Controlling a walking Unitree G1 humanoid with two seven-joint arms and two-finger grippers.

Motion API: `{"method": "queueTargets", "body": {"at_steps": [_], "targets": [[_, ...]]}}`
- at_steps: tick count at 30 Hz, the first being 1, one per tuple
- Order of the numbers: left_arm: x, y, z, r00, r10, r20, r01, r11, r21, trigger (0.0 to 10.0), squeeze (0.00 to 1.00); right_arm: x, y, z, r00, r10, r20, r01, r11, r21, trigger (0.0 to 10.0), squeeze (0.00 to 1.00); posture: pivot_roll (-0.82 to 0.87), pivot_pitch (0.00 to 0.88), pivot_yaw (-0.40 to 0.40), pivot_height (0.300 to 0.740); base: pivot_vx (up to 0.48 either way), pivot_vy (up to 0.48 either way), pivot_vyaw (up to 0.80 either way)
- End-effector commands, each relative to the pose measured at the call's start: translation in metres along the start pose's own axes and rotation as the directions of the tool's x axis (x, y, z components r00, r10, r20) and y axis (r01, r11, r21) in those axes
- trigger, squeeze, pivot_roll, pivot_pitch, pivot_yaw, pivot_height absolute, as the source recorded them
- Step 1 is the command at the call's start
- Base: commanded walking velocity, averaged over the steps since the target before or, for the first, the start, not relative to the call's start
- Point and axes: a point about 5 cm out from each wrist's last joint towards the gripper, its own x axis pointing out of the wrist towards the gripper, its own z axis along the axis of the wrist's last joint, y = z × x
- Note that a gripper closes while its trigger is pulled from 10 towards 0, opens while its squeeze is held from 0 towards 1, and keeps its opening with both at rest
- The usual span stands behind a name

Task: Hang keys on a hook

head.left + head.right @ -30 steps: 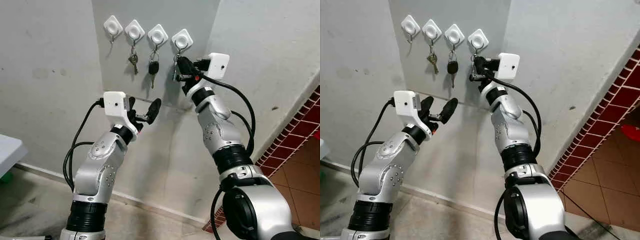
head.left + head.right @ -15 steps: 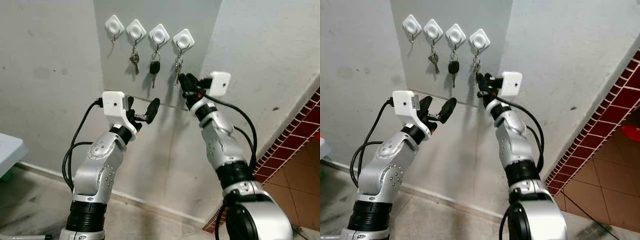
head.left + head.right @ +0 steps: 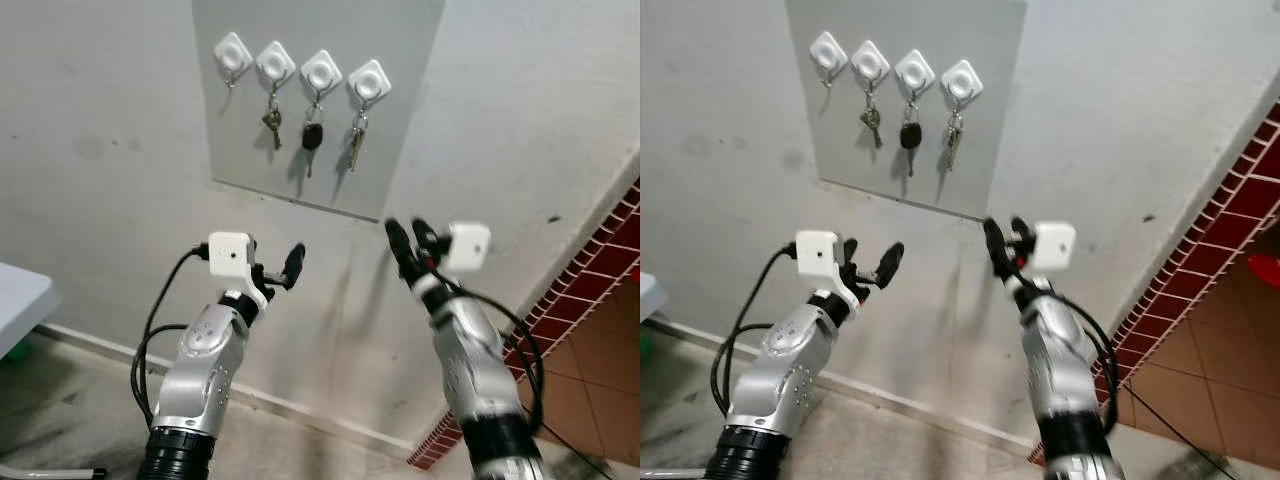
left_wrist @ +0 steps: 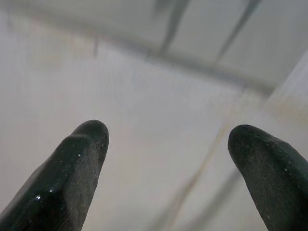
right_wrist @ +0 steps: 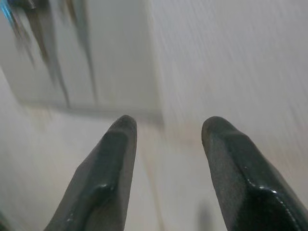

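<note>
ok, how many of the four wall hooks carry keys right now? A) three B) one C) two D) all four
A: keys hang from the three right-hand hooks, while the leftmost hook is bare.

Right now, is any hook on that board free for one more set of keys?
The leftmost hook is bare. The other three hooks are taken: small keys, a black car key, then keys. The right pincer and the left pincer hang open below the board.
</note>
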Motion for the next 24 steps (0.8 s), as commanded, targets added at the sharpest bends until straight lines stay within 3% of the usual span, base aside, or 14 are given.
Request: {"method": "queueTargets", "body": {"at_steps": [1, 4, 7, 8, 9, 10, 11, 16, 20, 24], "targets": [[-0.003, 0.005, -0.012, 0.999, 0.006, -0.036, -0.007, 1.0, -0.009, 10.0, 0.0, -0.008, -0.005, -0.001, 1.0, -0.018, -0.007, 0.018, 1.0, 0.006, 10.0, 1.0, 0.0, 0.0, -0.033, 0.74, 0.0, 0.0, 0.0], [-0.004, 0.009, -0.012, 1.0, 0.003, -0.002, -0.003, 1.0, 0.009, 10.0, 0.0, -0.021, -0.01, -0.006, 0.998, -0.059, -0.014, 0.059, 0.998, 0.002, 10.0, 1.0, 0.0, 0.0, -0.023, 0.74, 0.0, 0.0, 0.0], [-0.007, 0.012, -0.015, 0.998, -0.001, 0.063, -0.003, 0.998, 0.067, 10.0, 0.0, -0.038, -0.018, -0.015, 0.991, -0.133, -0.006, 0.132, 0.989, -0.068, 10.0, 1.0, -0.01, 0.0, -0.018, 0.74, 0.0, 0.0, 0.0], [-0.008, 0.011, -0.019, 0.998, -0.014, 0.065, 0.009, 0.997, 0.077, 10.0, 0.0, -0.047, -0.019, -0.019, 0.99, -0.143, -0.015, 0.141, 0.985, -0.095, 10.0, 0.72, -0.01, 0.0, -0.018, 0.74, 0.0, 0.0, 0.0], [-0.008, 0.011, -0.019, 0.998, -0.014, 0.065, 0.009, 0.997, 0.077, 10.0, 0.0, -0.047, -0.019, -0.019, 0.99, -0.143, -0.015, 0.141, 0.985, -0.095, 10.0, 0.72, -0.01, 0.0, -0.018, 0.74, 0.0, 0.0, 0.0], [-0.008, 0.01, -0.021, 0.998, -0.019, 0.059, 0.015, 0.997, 0.073, 10.0, 0.0, -0.051, -0.019, -0.022, 0.99, -0.141, -0.027, 0.138, 0.985, -0.106, 10.0, 0.48, -0.01, 0.0, -0.016, 0.74, 0.0, 0.0, 0.0], [-0.009, 0.011, -0.023, 0.998, -0.01, 0.06, 0.005, 0.997, 0.072, 10.0, 0.0, -0.054, -0.019, -0.024, 0.989, -0.146, -0.038, 0.141, 0.985, -0.102, 10.0, 0.0, -0.01, 0.0, -0.016, 0.74, 0.0, 0.0, 0.0], [-0.013, 0.007, -0.022, 0.997, -0.026, 0.077, 0.021, 0.998, 0.067, 10.0, 0.0, -0.066, -0.022, -0.028, 0.984, -0.174, -0.044, 0.167, 0.977, -0.133, 10.0, 0.0, -0.02, 0.0, -0.009, 0.74, 0.0, 0.0, 0.0], [-0.024, -0.003, -0.023, 0.991, -0.082, 0.106, 0.082, 0.997, 0.004, 10.0, 0.0, -0.082, -0.019, -0.023, 0.983, -0.18, -0.038, 0.175, 0.978, -0.112, 10.0, 0.0, -0.03, 0.013, 0.0, 0.74, 0.0, 0.0, 0.0], [-0.034, -0.007, -0.022, 0.988, -0.096, 0.117, 0.094, 0.995, 0.02, 10.0, 0.0, -0.094, -0.016, -0.018, 0.983, -0.184, -0.028, 0.179, 0.976, -0.122, 10.0, 0.0, -0.03, 0.03, 0.005, 0.74, 0.0, 0.0, 0.0]]}}
